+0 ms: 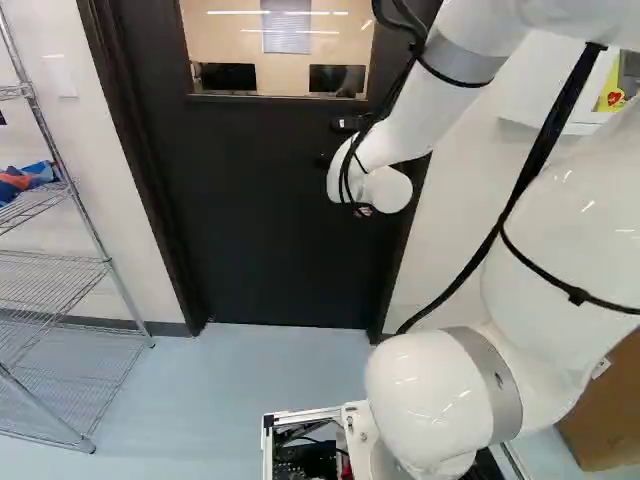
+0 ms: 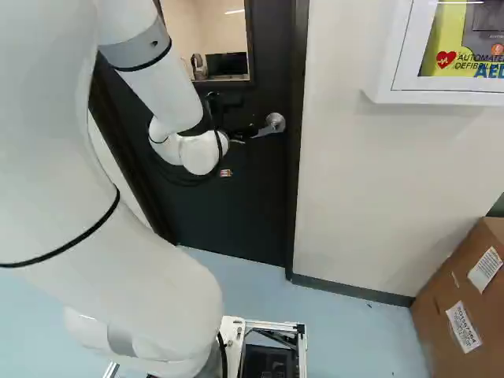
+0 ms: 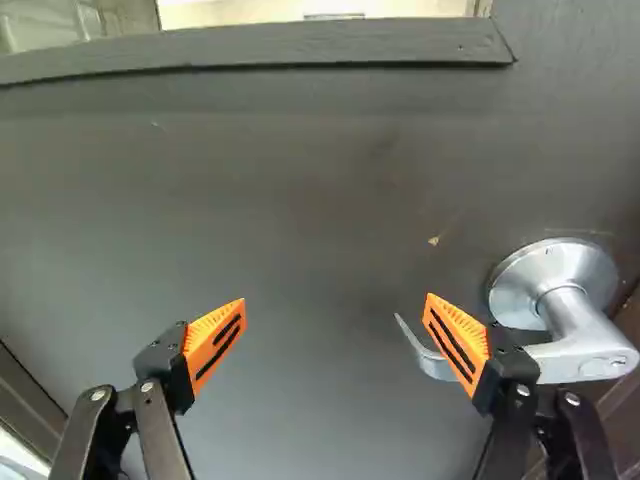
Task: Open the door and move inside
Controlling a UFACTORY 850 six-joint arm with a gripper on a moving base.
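The dark door (image 1: 270,230) stands shut in its frame, with a window in its upper part. In the right base view my gripper (image 2: 242,135) is at the door beside the silver lever handle (image 2: 274,124). The wrist view shows the gripper (image 3: 335,325) open, its orange-padded fingers wide apart with the door's face beyond them. One finger overlaps the lever handle (image 3: 575,345); the handle's curved tip shows just inside that finger, and its round base lies outside the gap. Whether finger and handle touch, I cannot tell.
A wire shelf rack (image 1: 60,270) stands left of the door. Right of it, a white cabinet (image 2: 386,87) hangs on the wall, and a cardboard box (image 2: 441,315) stands on the floor (image 1: 270,365) below. The door frame (image 2: 296,157) borders the handle side.
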